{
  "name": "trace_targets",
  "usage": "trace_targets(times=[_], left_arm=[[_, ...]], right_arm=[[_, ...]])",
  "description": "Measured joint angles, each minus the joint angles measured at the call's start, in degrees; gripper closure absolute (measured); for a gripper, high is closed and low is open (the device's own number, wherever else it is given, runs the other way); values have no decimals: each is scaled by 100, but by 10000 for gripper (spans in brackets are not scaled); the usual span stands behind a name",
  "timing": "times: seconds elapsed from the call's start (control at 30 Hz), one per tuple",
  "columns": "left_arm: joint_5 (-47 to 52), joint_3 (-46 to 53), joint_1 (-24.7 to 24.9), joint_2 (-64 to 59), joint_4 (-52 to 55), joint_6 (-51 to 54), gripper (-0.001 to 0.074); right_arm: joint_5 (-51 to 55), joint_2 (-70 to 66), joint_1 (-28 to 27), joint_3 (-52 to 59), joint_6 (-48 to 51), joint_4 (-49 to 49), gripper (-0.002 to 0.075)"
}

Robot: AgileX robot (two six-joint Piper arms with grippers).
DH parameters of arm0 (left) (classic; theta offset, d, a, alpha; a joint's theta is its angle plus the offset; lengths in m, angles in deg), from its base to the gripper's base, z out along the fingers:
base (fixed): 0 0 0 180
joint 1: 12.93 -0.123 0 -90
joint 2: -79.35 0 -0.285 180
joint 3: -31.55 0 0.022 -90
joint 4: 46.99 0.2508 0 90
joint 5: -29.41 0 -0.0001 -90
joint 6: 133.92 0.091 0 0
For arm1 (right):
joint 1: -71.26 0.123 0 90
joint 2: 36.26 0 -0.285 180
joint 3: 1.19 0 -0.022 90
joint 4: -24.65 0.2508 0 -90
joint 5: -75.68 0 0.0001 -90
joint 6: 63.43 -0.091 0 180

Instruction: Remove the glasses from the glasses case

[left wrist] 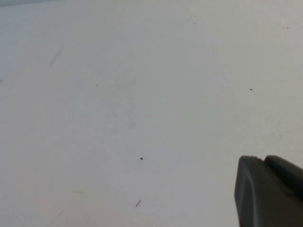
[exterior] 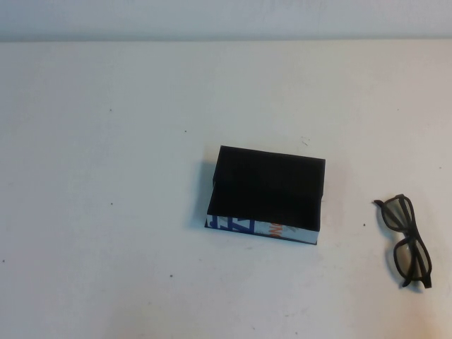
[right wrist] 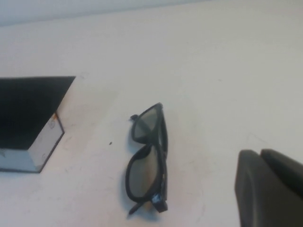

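Observation:
The glasses case (exterior: 267,191) is a flat black box with a white printed front edge, lying open-topped in the middle of the table; it also shows in the right wrist view (right wrist: 28,111). The glasses (exterior: 407,240), dark and thick-rimmed, lie folded on the table to the right of the case, well apart from it; they also show in the right wrist view (right wrist: 147,156). Neither arm shows in the high view. My right gripper (right wrist: 259,152) is shut and empty, off to the side of the glasses. My left gripper (left wrist: 262,158) is shut and empty over bare table.
The white table (exterior: 106,176) carries only a few small dark specks. Its far edge meets a pale wall (exterior: 226,18) at the back.

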Motion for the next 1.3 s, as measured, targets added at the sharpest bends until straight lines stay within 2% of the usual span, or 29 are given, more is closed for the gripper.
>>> trace_targets(times=[0.1, 0.17, 0.33, 0.6, 1.3], left_arm=[[0, 0, 0, 0, 0, 0, 740], [0, 0, 0, 0, 0, 0, 740], [0, 0, 0, 0, 0, 0, 740], [0, 0, 0, 0, 0, 0, 740], [0, 0, 0, 0, 0, 0, 740]], right_arm=[[0, 0, 0, 0, -1855, -1047, 743], [0, 0, 0, 0, -2299, -1354, 743], [0, 0, 42, 0, -2236, -1548, 743], [0, 0, 571, 0, -2044, -1725, 743], [0, 0, 580, 0, -2031, -1324, 743]])
